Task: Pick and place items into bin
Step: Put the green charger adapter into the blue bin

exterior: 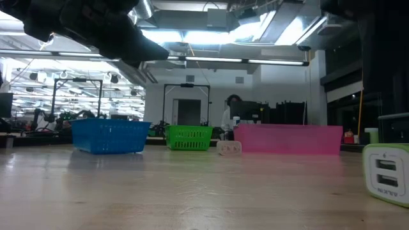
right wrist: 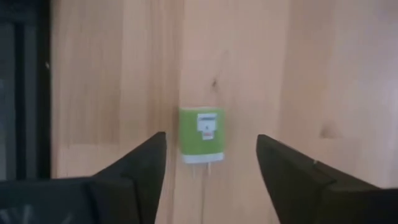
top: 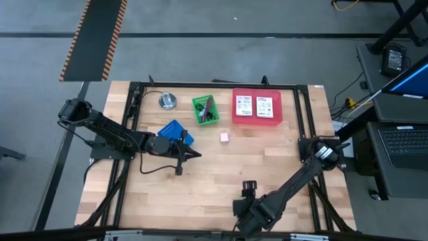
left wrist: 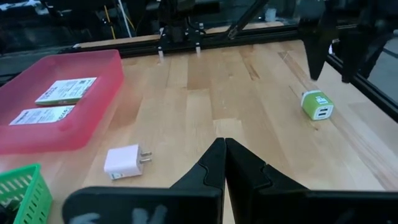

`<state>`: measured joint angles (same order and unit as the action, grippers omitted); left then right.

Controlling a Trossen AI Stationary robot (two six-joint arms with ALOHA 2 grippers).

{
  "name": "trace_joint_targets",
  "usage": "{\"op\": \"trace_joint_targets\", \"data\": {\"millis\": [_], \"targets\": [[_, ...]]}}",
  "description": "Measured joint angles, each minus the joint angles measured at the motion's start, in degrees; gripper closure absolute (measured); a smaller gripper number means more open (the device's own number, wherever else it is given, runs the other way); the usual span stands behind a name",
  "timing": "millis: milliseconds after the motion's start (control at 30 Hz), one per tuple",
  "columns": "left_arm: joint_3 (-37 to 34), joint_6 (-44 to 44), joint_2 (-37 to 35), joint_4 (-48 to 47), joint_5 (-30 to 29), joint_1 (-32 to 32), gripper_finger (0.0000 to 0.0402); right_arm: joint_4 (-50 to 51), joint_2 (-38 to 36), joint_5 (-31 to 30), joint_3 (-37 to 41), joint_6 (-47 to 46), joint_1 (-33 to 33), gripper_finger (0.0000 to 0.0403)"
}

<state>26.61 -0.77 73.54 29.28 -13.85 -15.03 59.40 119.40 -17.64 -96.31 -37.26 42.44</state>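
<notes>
Green charger (right wrist: 201,135), a boxy, glossy plastic block, lies on the pale wood table (right wrist: 298,68) near its front edge, below the spread fingers of the right gripper (right wrist: 210,163). Off-centre closure could skid it away. Left gripper (left wrist: 222,163) is pinched shut near the blue bin (top: 175,131).

Two dark, matte black robot arms with tapered two-finger grippers

The left gripper (left wrist: 222,163) has wedge-shaped black fingers narrowing to thin tips; the right gripper (right wrist: 211,165) has the same wedge-shaped black fingers. The right arm (top: 314,161) shows a white-banded joint and round black knob.
</notes>
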Motion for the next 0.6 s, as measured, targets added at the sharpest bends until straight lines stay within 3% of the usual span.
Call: {"op": "trace_joint_targets", "data": {"millis": [600], "targets": [[0.00, -1.64, 0.00, -0.87, 0.00, -0.04, 0.0398, -2.01, 5.02, 1.34, 0.11, -0.50, -0.24, 0.0162]]}}
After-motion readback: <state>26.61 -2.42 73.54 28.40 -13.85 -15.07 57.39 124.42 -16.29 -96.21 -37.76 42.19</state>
